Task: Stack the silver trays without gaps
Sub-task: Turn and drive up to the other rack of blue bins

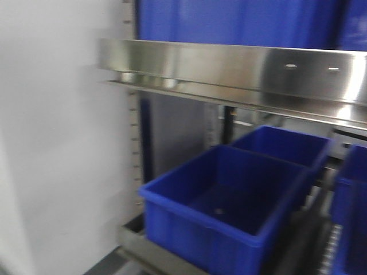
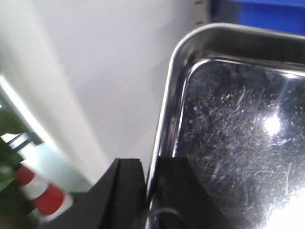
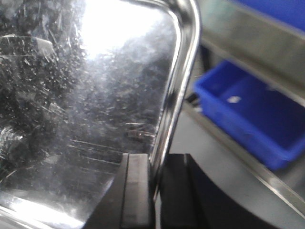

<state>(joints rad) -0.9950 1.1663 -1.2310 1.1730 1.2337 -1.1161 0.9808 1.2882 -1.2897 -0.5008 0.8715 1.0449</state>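
Observation:
A silver tray (image 2: 238,124) with a scratched shiny floor fills the right of the left wrist view. My left gripper (image 2: 151,167) is shut on its left rim, one black finger outside and one inside. In the right wrist view the same kind of silver tray (image 3: 86,95) fills the left side, and my right gripper (image 3: 157,164) is shut on its right rim. Whether both grip one tray I cannot tell. No tray and no gripper shows in the front view.
A steel shelf rail (image 1: 229,69) crosses the front view above two blue bins (image 1: 229,200) on a lower shelf, with more blue bins at the right edge. A white wall (image 1: 57,143) stands to the left. Another blue bin (image 3: 248,109) lies right of the right gripper.

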